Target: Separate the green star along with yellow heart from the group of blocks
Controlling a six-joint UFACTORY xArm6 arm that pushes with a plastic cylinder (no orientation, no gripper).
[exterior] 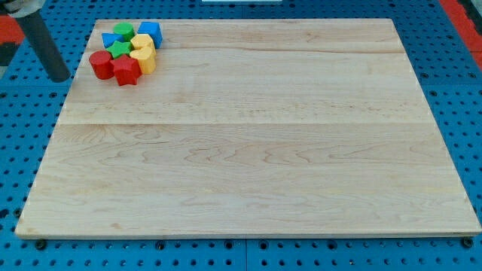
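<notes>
All the blocks sit packed together in one cluster near the top left corner of the wooden worktop. The green star lies in the middle of the cluster, hemmed in on every side. Just to its right, touching it, are two yellow blocks: an upper one and a lower one. Only the lower one is rounded, and it is the heart. Above the star sits a second green block, its shape hard to make out, with a blue block at its left and a blue cube at its right. Below the star, a red cylinder stands at the cluster's left edge, and a red star touches it on the right.

The dark rod comes down from the view's top left corner, and my tip rests just off the worktop's left edge, over the blue pegboard. It is left of the red cylinder, near it but apart, touching no block.

The arm carries no claw, so nothing is clenched or released. No brand, label or writing can be read anywhere.
</notes>
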